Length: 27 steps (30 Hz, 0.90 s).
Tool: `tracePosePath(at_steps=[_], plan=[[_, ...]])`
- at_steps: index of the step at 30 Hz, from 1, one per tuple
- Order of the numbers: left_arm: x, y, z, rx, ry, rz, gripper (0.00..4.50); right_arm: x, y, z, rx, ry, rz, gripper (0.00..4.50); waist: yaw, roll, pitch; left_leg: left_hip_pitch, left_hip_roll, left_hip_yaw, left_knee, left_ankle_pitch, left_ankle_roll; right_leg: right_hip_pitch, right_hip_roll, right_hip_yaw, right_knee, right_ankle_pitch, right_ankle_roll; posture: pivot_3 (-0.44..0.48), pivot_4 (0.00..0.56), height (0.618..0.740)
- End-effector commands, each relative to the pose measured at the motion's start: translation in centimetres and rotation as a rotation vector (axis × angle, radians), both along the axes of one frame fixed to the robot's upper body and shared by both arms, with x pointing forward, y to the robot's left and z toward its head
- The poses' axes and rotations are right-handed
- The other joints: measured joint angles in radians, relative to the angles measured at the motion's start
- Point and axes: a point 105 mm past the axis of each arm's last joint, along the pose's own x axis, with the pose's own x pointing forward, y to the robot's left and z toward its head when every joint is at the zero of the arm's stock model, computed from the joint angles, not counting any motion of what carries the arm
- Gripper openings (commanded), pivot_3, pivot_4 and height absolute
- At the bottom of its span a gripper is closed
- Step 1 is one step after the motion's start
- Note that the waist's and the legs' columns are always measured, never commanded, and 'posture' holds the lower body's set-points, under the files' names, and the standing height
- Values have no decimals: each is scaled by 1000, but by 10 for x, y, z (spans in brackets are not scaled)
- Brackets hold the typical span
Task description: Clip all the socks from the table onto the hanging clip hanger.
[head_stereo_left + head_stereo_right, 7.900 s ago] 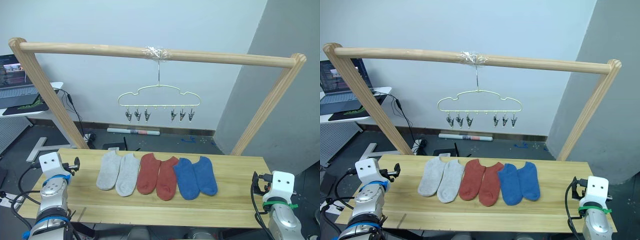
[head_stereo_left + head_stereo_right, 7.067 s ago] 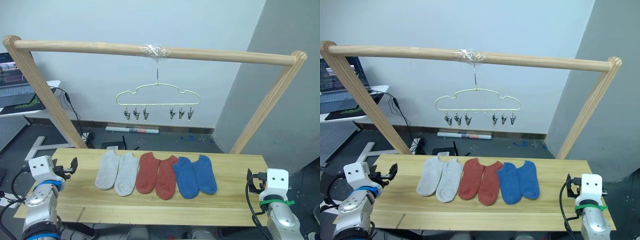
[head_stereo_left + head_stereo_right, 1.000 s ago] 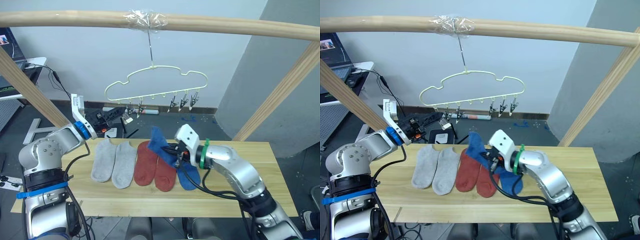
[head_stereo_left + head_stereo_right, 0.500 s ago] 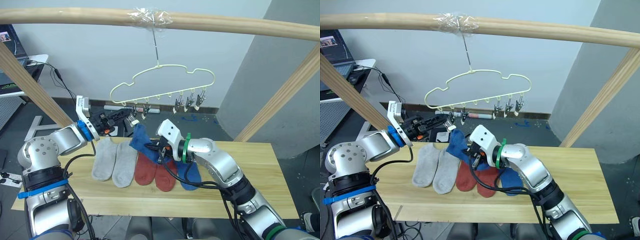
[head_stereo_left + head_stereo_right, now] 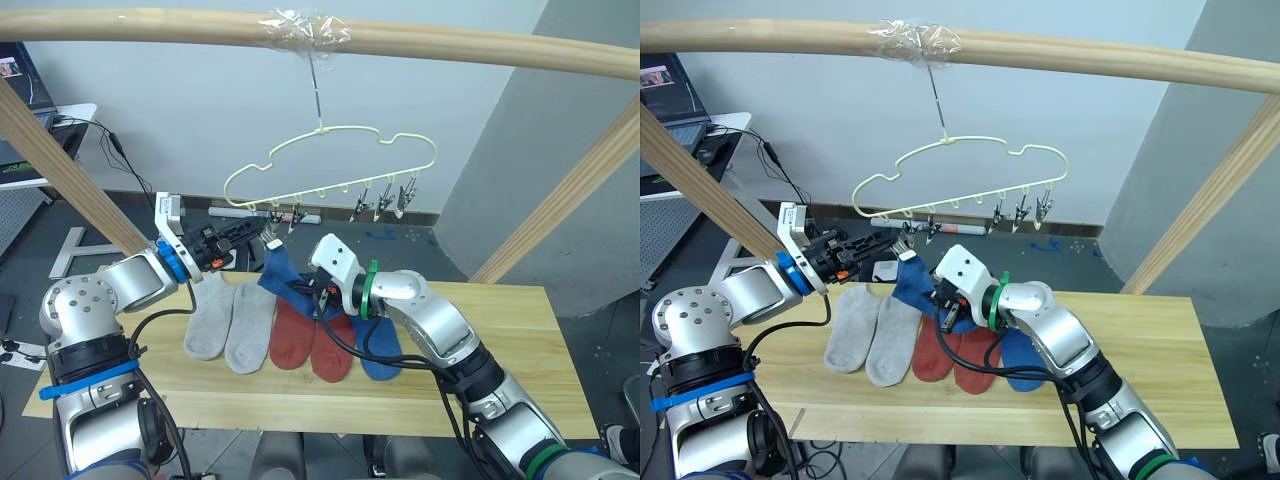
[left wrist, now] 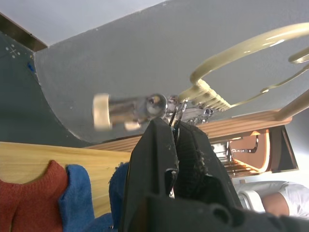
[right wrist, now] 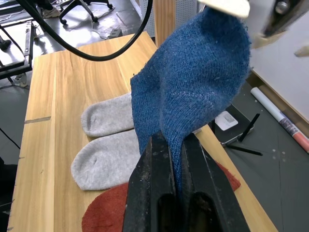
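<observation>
Both fingers of the right gripper (image 7: 175,159) are pinched on a blue sock (image 7: 193,92), holding it up just under the clip hanger's (image 5: 330,165) leftmost clip (image 5: 270,236). Left gripper (image 6: 175,140) is squeezed narrow on that clip. Other socks, two grey (image 5: 228,317), two rust red (image 5: 312,340), one blue (image 5: 378,345), lie on the table (image 5: 500,360).

wooden pole frame (image 5: 150,28) w/ tape; laptop (image 5: 662,82) on side desk; cables (image 5: 120,165) on floor.
</observation>
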Motion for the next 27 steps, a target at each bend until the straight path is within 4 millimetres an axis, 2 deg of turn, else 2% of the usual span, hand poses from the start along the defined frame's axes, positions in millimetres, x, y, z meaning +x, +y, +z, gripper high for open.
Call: tracePosePath(at_steps=[1,5,6,13,15,16,17,19,22,27], plan=[[-9,-6,7,16,-42,-55,0,1,8,26,52,-79,21,16,0,0,0,-1,0,-1,0,1,-1,0,0,-1,0,0,0,245,197,740],[-8,-5,8,34,-68,-45,0,0,9,31,62,-86,24,16,3,0,0,-2,0,-5,0,1,-2,0,0,-5,0,0,0,245,197,740],[-7,-4,8,38,-78,-32,708,-2,10,31,62,-85,27,0,4,0,0,-2,0,-6,0,1,-2,0,0,-6,0,0,0,245,197,740],[-2,1,8,65,-104,-1,2920,-7,12,25,68,-63,35,0,9,0,0,-3,0,-9,0,1,-2,1,0,-8,0,0,0,244,197,740],[4,12,4,108,-111,74,3606,-11,15,26,104,-23,38,0,10,0,0,-3,0,-9,0,1,-2,1,0,-9,0,0,0,244,198,740],[7,17,4,123,-118,111,3891,-13,16,27,126,3,40,0,10,0,0,-3,0,-9,0,1,-2,1,0,-8,0,0,0,244,198,740],[10,20,3,130,-124,134,3891,-15,17,28,140,20,42,0,10,0,0,-3,0,-9,0,1,-2,1,0,-9,0,0,0,244,198,740],[11,25,1,167,-147,170,3918,-23,22,33,216,127,60,546,13,0,0,-3,0,-9,0,1,-2,1,0,-9,0,0,-1,246,199,740],[8,25,-3,219,-175,180,3918,-27,24,37,259,198,59,1491,16,0,0,-3,0,-9,0,1,-2,1,0,-9,0,0,-1,246,200,740],[-1,19,-11,323,-243,204,3918,-24,6,24,216,186,4,3348,25,1,0,-3,0,-9,0,1,-2,1,-1,-9,0,0,-1,249,199,740]])
